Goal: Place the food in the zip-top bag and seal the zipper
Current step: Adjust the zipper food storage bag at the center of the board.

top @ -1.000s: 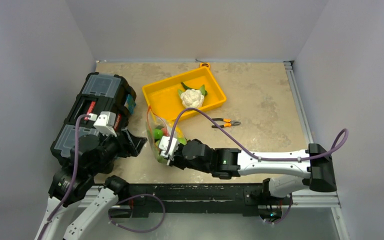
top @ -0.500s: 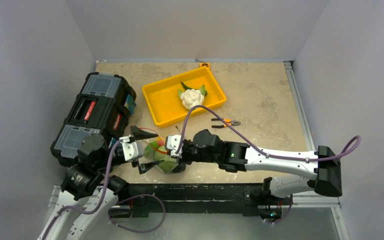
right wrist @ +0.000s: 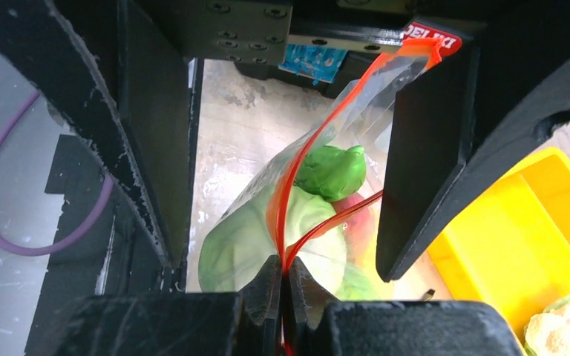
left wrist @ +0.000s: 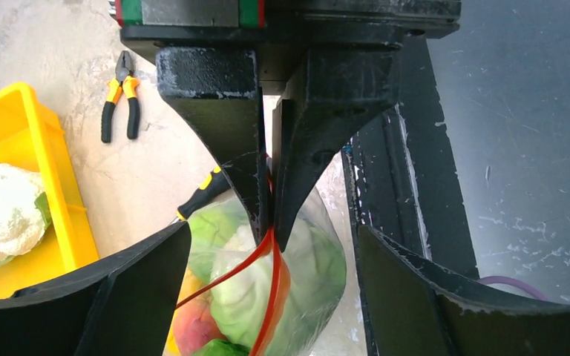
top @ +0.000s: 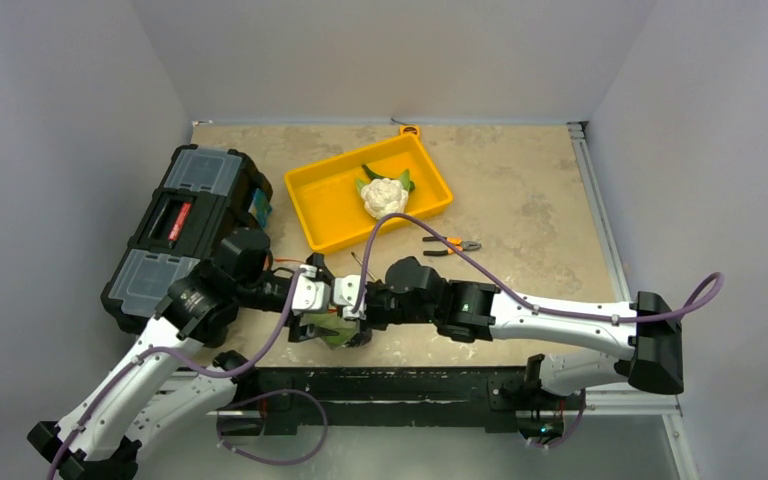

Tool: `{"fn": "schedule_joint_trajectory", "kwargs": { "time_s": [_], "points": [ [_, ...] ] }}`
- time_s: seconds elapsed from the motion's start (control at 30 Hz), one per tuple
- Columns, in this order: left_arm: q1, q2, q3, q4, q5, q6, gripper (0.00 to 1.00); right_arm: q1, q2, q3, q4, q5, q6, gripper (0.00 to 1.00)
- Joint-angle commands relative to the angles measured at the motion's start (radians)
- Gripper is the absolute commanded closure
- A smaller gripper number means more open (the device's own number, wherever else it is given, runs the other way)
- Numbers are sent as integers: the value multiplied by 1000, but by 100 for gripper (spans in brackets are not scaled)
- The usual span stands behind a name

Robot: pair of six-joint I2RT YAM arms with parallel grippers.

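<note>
Pinching the zipper (right wrist: 276, 222) with my right pincer (right wrist: 282, 285) pressed together, I am holding one zip-top bag (right wrist: 356, 111) of food (right wrist: 252, 237) near the one yellow tray (top: 325, 215); my left pincer (left wrist: 273, 230) is straddling it, spread wide. One cauliflower (top: 384, 195) is lying in that tray, one pliers (top: 450, 244) beside it.

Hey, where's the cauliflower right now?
In the top view, the cauliflower sits in the yellow tray at the far middle of the table, just behind the pliers.
</note>
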Motion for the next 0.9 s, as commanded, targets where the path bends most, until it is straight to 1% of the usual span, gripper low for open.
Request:
{"fn": "schedule_joint_trajectory", "kwargs": {
  "time_s": [0.0,0.07,0.17,0.23,0.43,0.57,0.87],
  "points": [
    [-7,-34,-26,26,-12,38,21,-5,-29,62,-55,-6,-20,100],
    [-7,-34,-40,59,-48,20,29,-4,-28,85,-99,-3,-19,100],
    [-7,-33,-54,92,-59,-2,32,-4,-14,137,-165,5,-18,100],
    [-9,-27,-62,116,-65,-14,37,-4,-4,174,-206,3,-3,100],
    [-14,-4,-62,157,-67,-37,58,-4,24,254,-277,-13,44,100],
    [-14,-17,-76,173,-51,-43,71,-4,15,248,-251,15,81,100],
    [-17,-38,-116,206,-24,-64,84,-5,-31,169,-140,43,106,100]
  ]
}}
